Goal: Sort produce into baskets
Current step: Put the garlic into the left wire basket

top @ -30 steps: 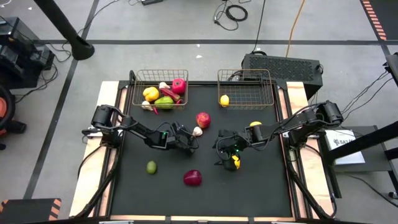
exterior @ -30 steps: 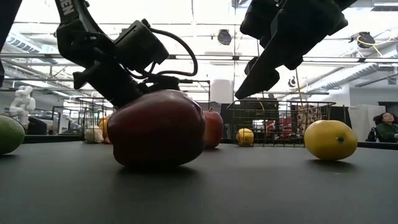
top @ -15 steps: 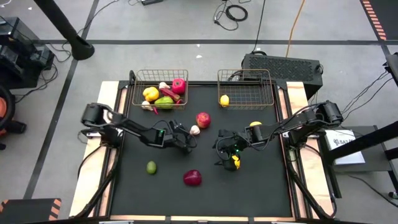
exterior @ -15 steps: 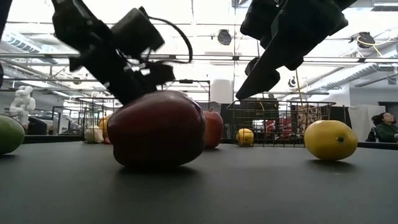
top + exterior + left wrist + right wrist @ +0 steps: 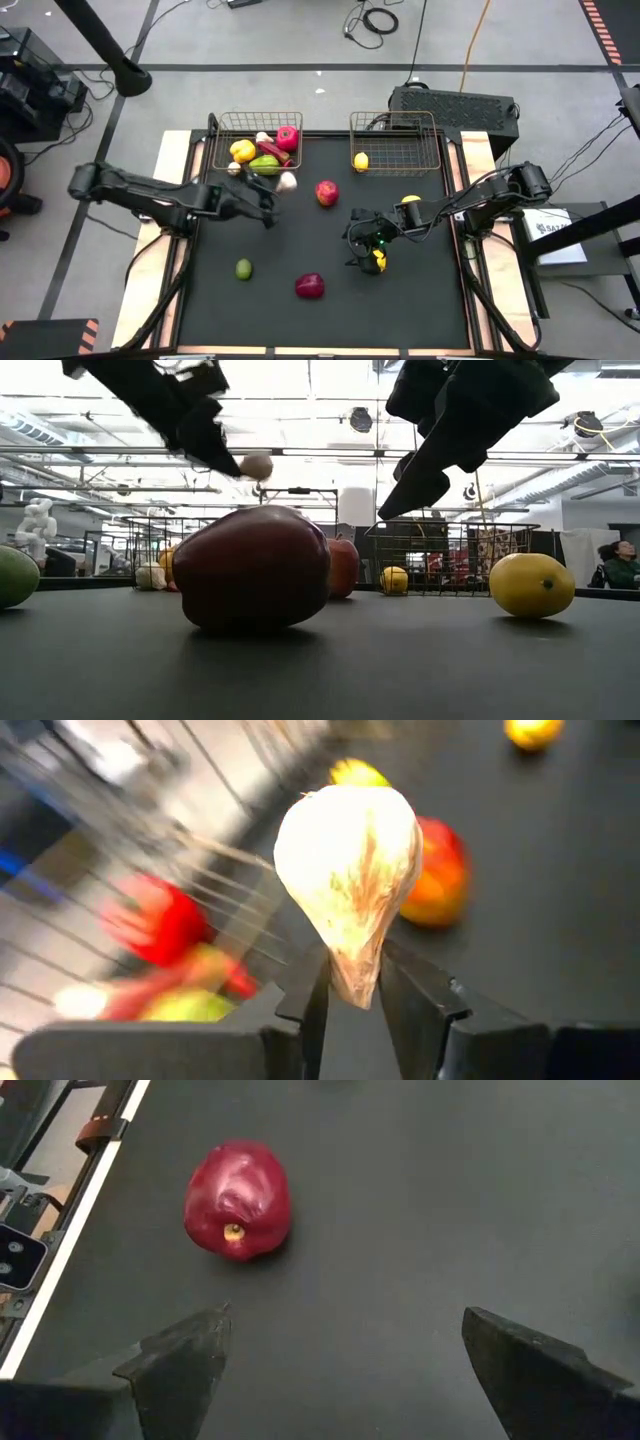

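Left pincer (image 5: pixel 277 187) raised above the tabletop (image 5: pixel 420 300), just beside the near edge of the left basket (image 5: pixel 222 150); clenched on the narrow stem end of a white garlic bulb (image 5: pixel 347 885), smooth, teardrop-shaped, faintly streaked with tan. Same bulb noted in the low view as a small pale ball at the tip of the dark fingers (image 5: pixel 215 445), well clear of the surface.

Right pincer (image 5: pixel 362 252) poised low over the mat near a yellow lemon (image 5: pixel 379 261); fingers (image 5: pixel 180 1365) spread wide, nothing between them. Glossy dark-red apple (image 5: pixel 238 1201) with a small yellow stem dimple seen ahead of it on the bare mat.

Tabletop covered in matte black, edged with pale wood. Both baskets of thin bronze-coloured wire mesh, rectangular, set along the far edge. Left basket holding a heap: a yellow pepper (image 5: pixel 242 151), a red piece (image 5: pixel 287 138), a green piece (image 5: pixel 264 164), others not told apart. Right basket (image 5: pixel 428 160) holding a single lemon (image 5: pixel 361 160).

Loose on the mat: a red-and-yellow apple (image 5: pixel 326 192) near the middle, a green lime (image 5: pixel 243 268) toward the near left, a second lemon (image 5: pixel 410 201) beside the right arm.

Beyond the far edge: a dark perforated metal box (image 5: pixel 455 105) and cables on the grey floor.
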`<state>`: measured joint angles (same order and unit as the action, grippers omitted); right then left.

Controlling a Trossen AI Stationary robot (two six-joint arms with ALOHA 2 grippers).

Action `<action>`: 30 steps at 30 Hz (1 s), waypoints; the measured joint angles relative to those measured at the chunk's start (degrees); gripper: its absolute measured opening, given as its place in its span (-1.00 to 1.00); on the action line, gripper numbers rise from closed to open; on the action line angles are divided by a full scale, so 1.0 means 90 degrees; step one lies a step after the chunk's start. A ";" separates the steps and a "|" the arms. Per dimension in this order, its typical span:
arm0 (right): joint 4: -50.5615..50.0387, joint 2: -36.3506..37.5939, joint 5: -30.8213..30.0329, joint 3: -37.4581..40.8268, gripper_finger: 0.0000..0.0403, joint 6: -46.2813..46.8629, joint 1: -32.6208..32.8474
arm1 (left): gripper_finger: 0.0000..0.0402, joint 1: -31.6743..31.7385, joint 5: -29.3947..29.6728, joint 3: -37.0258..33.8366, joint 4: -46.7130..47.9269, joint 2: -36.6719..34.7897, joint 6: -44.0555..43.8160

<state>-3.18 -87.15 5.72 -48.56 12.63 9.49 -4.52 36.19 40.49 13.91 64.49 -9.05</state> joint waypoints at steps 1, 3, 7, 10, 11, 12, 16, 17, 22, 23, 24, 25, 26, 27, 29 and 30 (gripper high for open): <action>0.0005 0.0000 0.0000 0.0000 0.91 0.0001 -0.0002 | -0.54 0.0047 0.0263 0.0000 -0.0059 -0.0183 0.0333; 0.0003 0.0000 0.0000 0.0000 0.91 0.0002 -0.0002 | -0.54 0.0209 0.0597 0.0000 -0.0294 -0.0508 0.0956; 0.0000 0.0000 -0.0002 0.0000 0.91 -0.0010 -0.0002 | -0.54 0.0742 0.0747 0.0001 -0.0595 -0.0926 0.1759; 0.0000 0.0000 -0.0002 0.0000 0.91 -0.0022 0.0000 | -0.54 0.1294 0.0715 0.0005 -0.0647 -0.1032 0.1935; 0.0000 0.0000 -0.0002 0.0000 0.91 -0.0022 -0.0002 | -0.54 0.1488 0.0696 0.0005 -0.0621 -0.1034 0.1941; 0.0000 0.0000 -0.0002 0.0000 0.91 -0.0022 -0.0002 | -0.54 0.1699 0.0641 0.0005 -0.0578 -0.1031 0.1939; -0.0003 0.0000 -0.0002 0.0000 0.91 -0.0025 -0.0002 | -0.54 0.2533 0.0022 0.0005 -0.0301 -0.0976 0.1932; -0.0006 0.0000 -0.0002 0.0000 0.91 -0.0025 -0.0002 | -0.54 0.2731 -0.0199 0.0005 -0.0217 -0.0962 0.1924; -0.0002 0.0000 -0.0007 0.0000 0.91 -0.0054 0.0000 | -0.54 0.3575 -0.1258 0.0005 -0.0075 -0.0937 0.1922; -0.0005 0.0000 -0.0016 0.0000 0.91 -0.0055 0.0000 | -0.54 0.3717 -0.1462 0.0005 -0.0081 -0.0925 0.1924; -0.0005 0.0000 -0.0028 0.0000 0.91 -0.0054 0.0000 | -0.54 0.3865 -0.1656 0.0005 -0.0073 -0.0914 0.1931; -0.0005 0.0000 -0.0029 0.0000 0.91 -0.0056 -0.0002 | -0.54 0.4016 -0.1841 0.0005 -0.0080 -0.0892 0.1945; -0.0005 0.0000 -0.0029 0.0000 0.91 -0.0056 0.0000 | -0.54 0.4156 -0.2019 0.0005 -0.0081 -0.0858 0.1960; -0.0002 0.0000 -0.0029 0.0000 0.91 -0.0054 0.0000 | -0.54 0.4303 -0.2207 0.0005 -0.0061 -0.0811 0.1975; -0.0002 0.0000 -0.0029 0.0000 0.91 -0.0052 0.0000 | -0.54 0.4581 -0.2650 0.0005 0.0021 -0.0681 0.1963; -0.0002 0.0000 -0.0029 0.0000 0.91 -0.0049 0.0000 | -0.54 0.4718 -0.2890 0.0005 0.0072 -0.0599 0.1897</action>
<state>-3.20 -87.15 5.45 -48.56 12.19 9.50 37.94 10.18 40.53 14.56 59.10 8.03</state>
